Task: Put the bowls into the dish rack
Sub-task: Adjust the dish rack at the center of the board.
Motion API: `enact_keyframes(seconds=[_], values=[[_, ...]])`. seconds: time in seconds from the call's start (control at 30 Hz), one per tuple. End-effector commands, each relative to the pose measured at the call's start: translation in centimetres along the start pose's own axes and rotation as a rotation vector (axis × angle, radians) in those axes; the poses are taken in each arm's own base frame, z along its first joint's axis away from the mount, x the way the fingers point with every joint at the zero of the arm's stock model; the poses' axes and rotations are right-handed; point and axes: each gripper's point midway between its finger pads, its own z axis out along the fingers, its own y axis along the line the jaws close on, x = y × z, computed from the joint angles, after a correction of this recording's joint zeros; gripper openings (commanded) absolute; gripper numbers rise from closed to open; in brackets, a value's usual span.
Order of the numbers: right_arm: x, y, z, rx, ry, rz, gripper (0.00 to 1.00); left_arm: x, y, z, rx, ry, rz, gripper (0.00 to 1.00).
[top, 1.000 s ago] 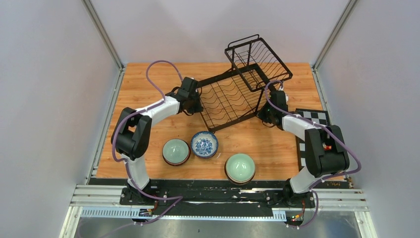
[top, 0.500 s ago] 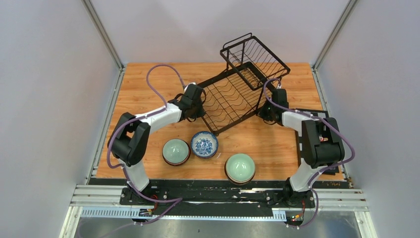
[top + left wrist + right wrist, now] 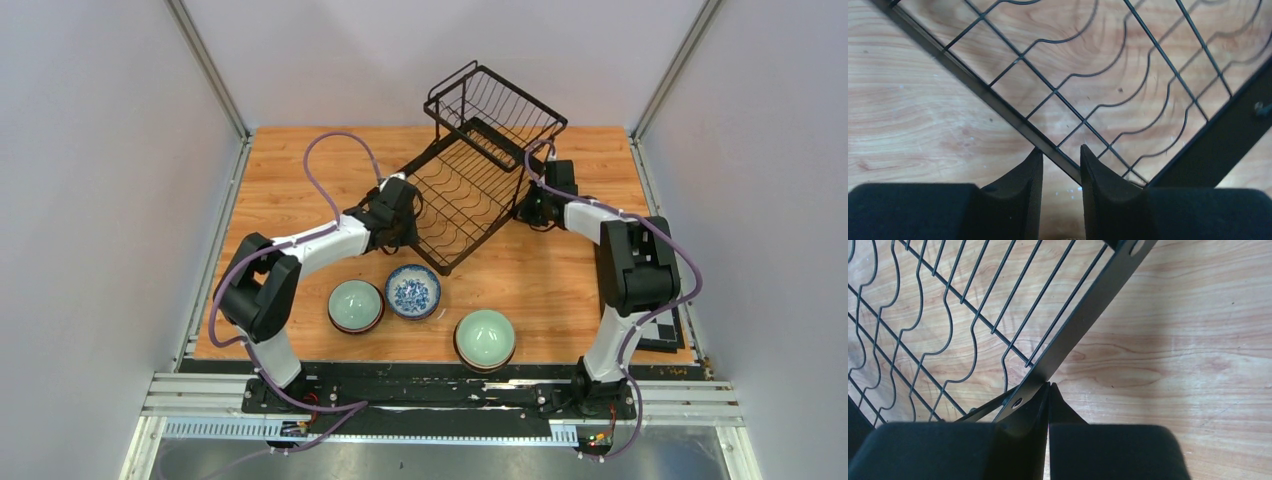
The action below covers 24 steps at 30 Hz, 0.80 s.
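Left wrist: gripper [image 3: 1060, 150] astride rack [image 3: 980, 89], perhaps loose

Right gripper [image 3: 1049, 399] had its jaws pressed together, tips right up against the dish rack [image 3: 1084, 310] flat frame bar. Wavy base wires sat left, wooden table [image 3: 1188, 355] beneath.

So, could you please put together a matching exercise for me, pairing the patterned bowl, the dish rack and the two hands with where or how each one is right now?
Column one
1. blue-and-white bowl
2. dish rack
3. left hand
4. right hand

Column two
A. shut on the rack's frame bar
B. between the pale green bowls
C. open, astride the rack's edge bar
D. holds no bowl, toward the far side of the table

Pairs: 1-B, 2-D, 3-C, 4-A
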Motion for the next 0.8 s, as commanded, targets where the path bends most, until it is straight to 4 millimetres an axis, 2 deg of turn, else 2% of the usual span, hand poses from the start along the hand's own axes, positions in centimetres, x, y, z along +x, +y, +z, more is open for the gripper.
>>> enact_keyframes(seconds=[0.0, 0.27, 0.33, 0.5, 0.6, 0.7, 0.77], values=[[-5.2, 3.5, -1.1, -0.104, -0.142, -0.058, 0.03, 6.3, -4.4, -3.5, 0.205, 0.233, 0.283, 0.36], [-6.0, 3.0, -4.0, -0.03, -0.167, -0.085, 0.03, 1.5, -2.6, -4.9, 0.033, 0.114, 0.367, 0.54], [-5.0, 2.3, -4.7, 0.001, -0.141, -0.082, 0.03, 0.3, -1.8, -5.3, -0.003, 0.097, 0.375, 0.56], [-4.0, 2.2, -6.9, 0.011, -0.135, -0.085, 0.05, -2.2, 0.2, -6.3, -0.051, 0.053, 0.351, 0.6], [-2.9, 2.4, -8.4, 0.007, -0.131, -0.085, 0.14, -4.0, 0.6, -6.9, -0.051, 0.016, 0.343, 0.62], [-1.3, 3.1, -9.9, -0.008, -0.125, -0.098, 0.27, -5.8, 0.5, -7.0, -0.04, -0.017, 0.348, 0.64], [-0.3, 4.0, -10.8, -0.014, -0.117, -0.118, 0.38, -7.4, 1.3, -7.0, -0.085, -0.055, 0.358, 0.66]])
